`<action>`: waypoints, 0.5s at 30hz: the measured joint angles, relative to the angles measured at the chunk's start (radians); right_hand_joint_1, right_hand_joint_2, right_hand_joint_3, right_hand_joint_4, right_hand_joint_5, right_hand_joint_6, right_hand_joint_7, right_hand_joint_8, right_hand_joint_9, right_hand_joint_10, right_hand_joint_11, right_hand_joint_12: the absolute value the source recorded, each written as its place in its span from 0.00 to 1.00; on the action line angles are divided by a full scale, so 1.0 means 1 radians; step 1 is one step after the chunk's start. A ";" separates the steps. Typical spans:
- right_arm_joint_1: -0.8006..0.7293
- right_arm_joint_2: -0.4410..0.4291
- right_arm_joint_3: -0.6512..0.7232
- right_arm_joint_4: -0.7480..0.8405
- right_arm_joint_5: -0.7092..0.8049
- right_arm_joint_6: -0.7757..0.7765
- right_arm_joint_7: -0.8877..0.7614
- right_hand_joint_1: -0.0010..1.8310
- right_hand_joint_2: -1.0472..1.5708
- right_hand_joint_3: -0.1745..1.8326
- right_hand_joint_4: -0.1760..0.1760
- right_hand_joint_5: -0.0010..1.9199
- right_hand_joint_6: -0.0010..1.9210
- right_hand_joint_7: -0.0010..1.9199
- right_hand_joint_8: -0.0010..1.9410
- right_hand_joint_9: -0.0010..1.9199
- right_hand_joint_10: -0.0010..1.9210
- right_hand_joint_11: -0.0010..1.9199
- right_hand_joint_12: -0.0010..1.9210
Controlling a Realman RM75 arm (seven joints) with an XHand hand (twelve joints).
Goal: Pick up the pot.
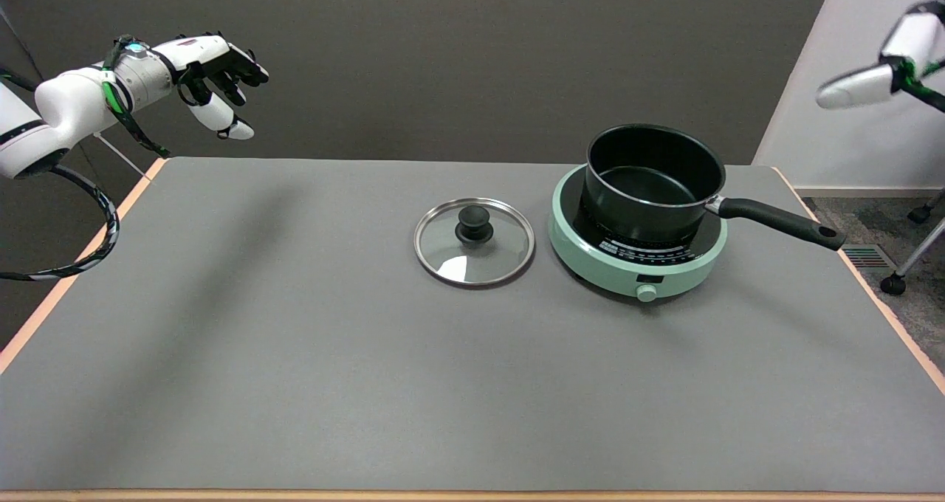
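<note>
We see the black pot, empty, on the green cooker, its handle pointing right; the lid lies just left. We cannot tell the right hand's state.

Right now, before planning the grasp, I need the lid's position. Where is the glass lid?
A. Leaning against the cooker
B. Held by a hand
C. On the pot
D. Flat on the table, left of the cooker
D: the glass lid lies flat on the table, apart from the green cooker; the pot stands open.
</note>
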 measured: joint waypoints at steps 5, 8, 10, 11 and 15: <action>-0.129 -0.055 0.080 0.026 -0.005 0.055 -0.108 0.78 0.01 0.60 0.00 0.00 0.00 0.00 0.00 0.00 0.00 0.00 0.00; -0.190 -0.084 0.101 0.044 -0.008 0.098 -0.186 0.78 0.01 0.59 0.00 0.01 0.01 0.01 0.01 0.01 0.01 0.01 0.01; -0.228 -0.103 0.103 0.059 -0.009 0.128 -0.246 0.78 0.01 0.59 0.00 0.01 0.01 0.01 0.01 0.01 0.01 0.01 0.01; -0.245 -0.111 0.101 0.066 -0.009 0.144 -0.275 0.78 0.01 0.59 0.00 0.01 0.01 0.01 0.01 0.01 0.01 0.01 0.01; -0.295 -0.136 0.068 0.093 -0.012 0.208 -0.389 0.78 0.01 0.58 0.00 0.01 0.01 0.01 0.01 0.01 0.01 0.01 0.01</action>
